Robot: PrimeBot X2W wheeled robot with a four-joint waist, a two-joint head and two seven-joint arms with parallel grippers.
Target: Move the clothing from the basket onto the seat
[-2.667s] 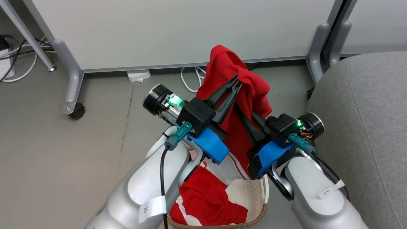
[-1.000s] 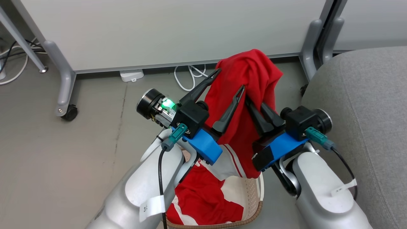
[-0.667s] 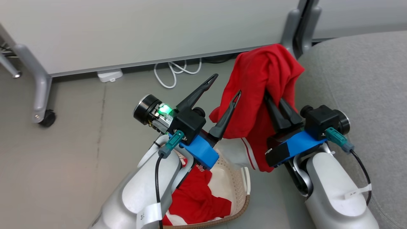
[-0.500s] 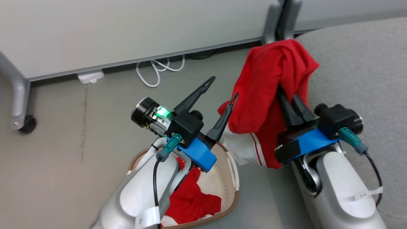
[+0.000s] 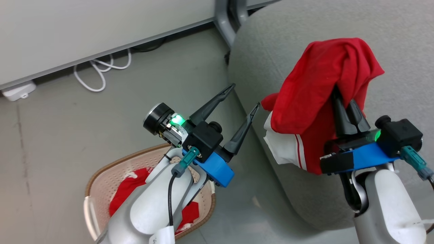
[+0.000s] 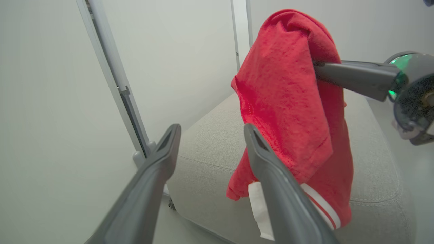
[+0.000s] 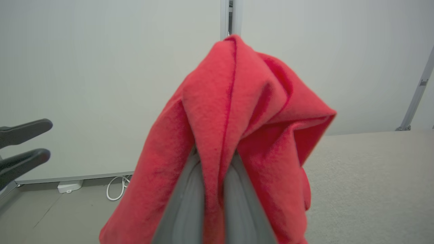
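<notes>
The right arm [image 5: 383,200] rises from the lower right of the head view, forearm near upright, wrist bent so its fingers [image 5: 342,115] point up and slightly left. The right jaws are clenched on a fold of a red garment [image 5: 315,88]. The garment drapes over the fingertips like a hood and hangs down the left side of the wrist, a white panel with red stripes [image 5: 284,149] at its lower end. It hangs over the front corner of the grey seat [image 5: 305,27], at the right of that view; whether it touches the cushion cannot be told. In the right wrist view the cloth [image 7: 230,118] wraps both fingers [image 7: 190,203], which lie close together. The left arm [image 5: 152,203] comes up from the bottom centre, its fingers [image 5: 212,105] aimed at the upper right. The left jaws are spread wide and hold nothing, the nearer tip just beside the garment's edge. In the left wrist view the garment [image 6: 288,101] hangs past the right finger [image 6: 271,176], above the seat [image 6: 373,162]. The basket [image 5: 112,176] sits on the floor [image 5: 67,118] at the lower left, partly hidden by the left arm, with a second garment [image 5: 125,189] inside.
</notes>
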